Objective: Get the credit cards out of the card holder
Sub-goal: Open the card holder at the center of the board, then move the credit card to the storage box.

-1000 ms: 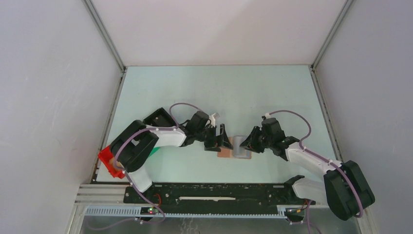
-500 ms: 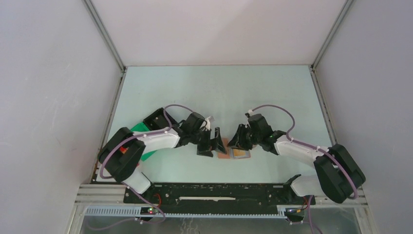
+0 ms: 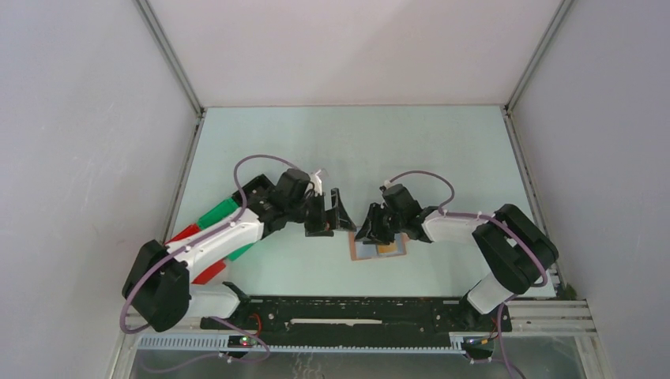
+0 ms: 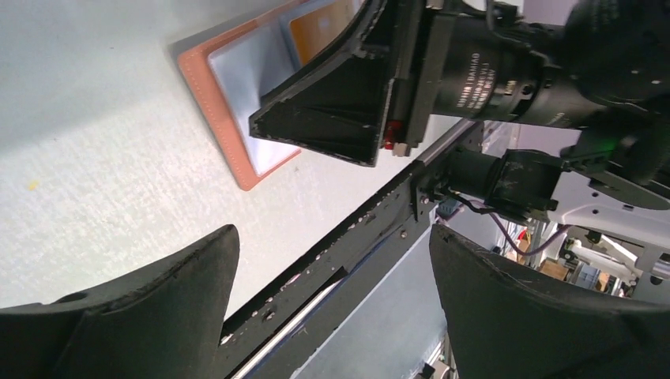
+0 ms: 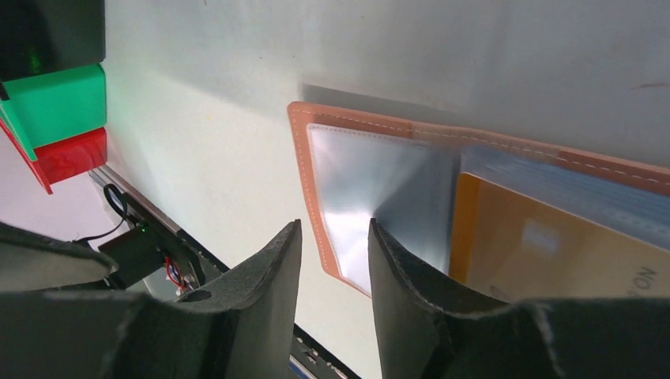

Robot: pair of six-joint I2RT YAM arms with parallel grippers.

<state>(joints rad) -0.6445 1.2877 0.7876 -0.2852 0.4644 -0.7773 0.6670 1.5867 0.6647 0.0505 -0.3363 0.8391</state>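
Shows the card holder [image 5: 363, 174] open, credit cards [image 5: 545, 245] seemingly inside. Leaves pulling them: left gripper [image 4: 332, 245] spread wide, right gripper [image 5: 332, 260] slightly parted, empty.

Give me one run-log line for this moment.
card holder: lying open | orange card: in holder pocket | left gripper: open, empty | right gripper: open over holder, empty
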